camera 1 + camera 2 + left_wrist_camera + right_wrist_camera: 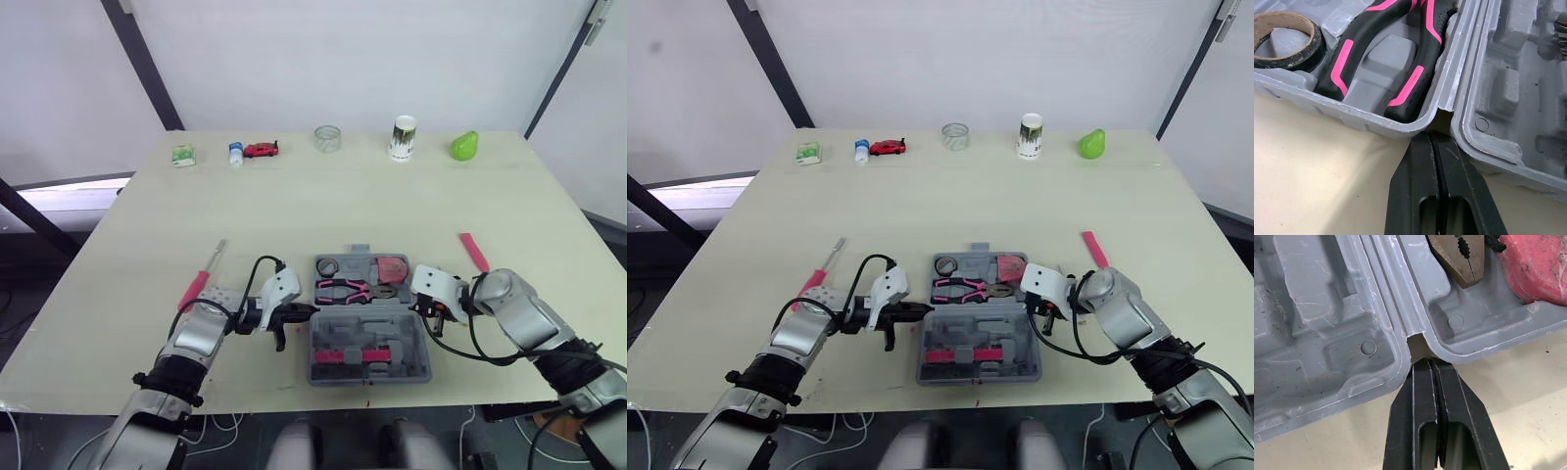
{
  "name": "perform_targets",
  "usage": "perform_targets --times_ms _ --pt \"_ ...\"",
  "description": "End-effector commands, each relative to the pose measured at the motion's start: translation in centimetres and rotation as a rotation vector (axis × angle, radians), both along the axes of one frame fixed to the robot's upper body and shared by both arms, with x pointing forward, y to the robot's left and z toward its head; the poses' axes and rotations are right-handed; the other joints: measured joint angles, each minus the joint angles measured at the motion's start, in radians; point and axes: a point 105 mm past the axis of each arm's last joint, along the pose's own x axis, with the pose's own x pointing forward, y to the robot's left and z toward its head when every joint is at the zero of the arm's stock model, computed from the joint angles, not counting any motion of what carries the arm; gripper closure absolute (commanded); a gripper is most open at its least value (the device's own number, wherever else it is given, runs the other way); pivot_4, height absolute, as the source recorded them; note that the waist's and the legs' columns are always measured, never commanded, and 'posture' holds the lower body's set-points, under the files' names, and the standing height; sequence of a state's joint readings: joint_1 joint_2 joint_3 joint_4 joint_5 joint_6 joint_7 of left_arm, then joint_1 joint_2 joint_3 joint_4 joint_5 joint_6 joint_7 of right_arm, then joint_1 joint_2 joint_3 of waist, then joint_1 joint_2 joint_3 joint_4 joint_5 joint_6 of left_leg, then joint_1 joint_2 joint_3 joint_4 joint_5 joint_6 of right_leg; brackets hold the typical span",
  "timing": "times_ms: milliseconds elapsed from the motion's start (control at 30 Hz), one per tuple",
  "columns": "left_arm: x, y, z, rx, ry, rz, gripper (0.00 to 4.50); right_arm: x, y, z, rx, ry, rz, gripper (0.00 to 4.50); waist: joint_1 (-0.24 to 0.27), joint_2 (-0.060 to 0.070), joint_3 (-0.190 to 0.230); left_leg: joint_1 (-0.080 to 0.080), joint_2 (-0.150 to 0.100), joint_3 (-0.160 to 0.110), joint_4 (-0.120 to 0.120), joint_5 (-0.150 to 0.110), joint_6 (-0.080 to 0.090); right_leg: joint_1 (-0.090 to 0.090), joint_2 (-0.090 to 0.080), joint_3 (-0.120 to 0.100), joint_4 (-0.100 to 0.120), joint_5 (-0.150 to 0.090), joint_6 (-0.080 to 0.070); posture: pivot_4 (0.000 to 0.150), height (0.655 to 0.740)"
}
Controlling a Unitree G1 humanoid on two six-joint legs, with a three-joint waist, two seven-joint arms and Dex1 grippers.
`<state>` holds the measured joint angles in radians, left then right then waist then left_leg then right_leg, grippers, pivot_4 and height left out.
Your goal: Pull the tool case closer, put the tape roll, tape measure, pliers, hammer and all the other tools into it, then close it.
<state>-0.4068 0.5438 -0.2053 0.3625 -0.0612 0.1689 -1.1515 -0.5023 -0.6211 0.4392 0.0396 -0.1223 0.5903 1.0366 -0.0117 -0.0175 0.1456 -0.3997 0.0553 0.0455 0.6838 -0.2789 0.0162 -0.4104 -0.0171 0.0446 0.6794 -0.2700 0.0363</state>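
1. The open tool case is lying near the worktop's front edge, with the pliers, tape roll and red tape measure in its far half.
2. The left pincer, closed and empty, is sitting at the case's left hinge notch.
3. The right pincer, also closed and empty, is sitting at the right hinge notch.

Bright, even light from above, soft faint shadows beside the tool case, pale sheen on the table
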Motion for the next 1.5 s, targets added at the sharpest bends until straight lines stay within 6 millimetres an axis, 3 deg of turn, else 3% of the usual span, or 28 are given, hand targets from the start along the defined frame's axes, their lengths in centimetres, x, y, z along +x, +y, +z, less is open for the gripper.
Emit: perform_targets --times_ms 33,667,933,1133,1467,1500 --pt "-0.1 -0.5 0.5 -0.016 -0.022 -0.019 4.46 -0.8 2.0 0.6 0.053 0.003 0.077 4.50 0.000 0.000 0.000 0.000 0.000 0.000 0.000 0.000 0.000 0.000 0.000 0.000 0.000 0.000 0.000 0.150 0.7400" --pt "-0.3 0.2 0.5 -0.005 -0.027 0.013 4.46 -0.2 1.5 0.8 0.052 -0.029 0.055 4.50 -0.003 0.000 0.000 0.000 0.000 0.000 0.000 0.000 0.000 0.000 0.001 0.000 0.000 0.000 0.000 0.150 0.7400" --pt "-0.4 2.5 2.2 -0.044 -0.073 0.088 4.46 0.0 -0.2 2.4 0.140 -0.066 -0.044 4.50 -0.003 0.000 0.001 0.000 0.000 0.000 -0.001 0.000 0.000 -0.001 0.000 0.000 0.000 0.000 0.000 0.150 0.7400" --pt "-0.4 4.6 4.2 -0.180 -0.147 0.223 4.46 -0.9 -2.1 4.3 0.325 -0.113 -0.148 4.50 0.000 0.000 0.002 0.000 0.001 0.000 -0.001 0.000 0.000 -0.001 0.000 0.000 0.000 0.000 0.000 0.150 0.7400" --pt "-1.3 4.1 7.5 -0.568 -0.144 0.359 4.46 -1.6 -4.0 8.8 0.706 -0.360 -0.289 4.50 -0.002 -0.001 0.002 0.000 0.001 0.000 -0.001 0.000 0.000 0.000 0.000 0.000 0.000 0.000 0.000 0.150 0.7400" --pt "-1.6 4.3 7.5 -0.589 -0.136 0.361 4.24 -2.0 -4.3 8.8 0.704 -0.379 -0.286 3.97 -0.003 -0.001 0.002 0.000 0.001 0.000 -0.001 0.000 0.000 0.000 0.000 0.000 0.000 0.000 0.000 0.150 0.7400"
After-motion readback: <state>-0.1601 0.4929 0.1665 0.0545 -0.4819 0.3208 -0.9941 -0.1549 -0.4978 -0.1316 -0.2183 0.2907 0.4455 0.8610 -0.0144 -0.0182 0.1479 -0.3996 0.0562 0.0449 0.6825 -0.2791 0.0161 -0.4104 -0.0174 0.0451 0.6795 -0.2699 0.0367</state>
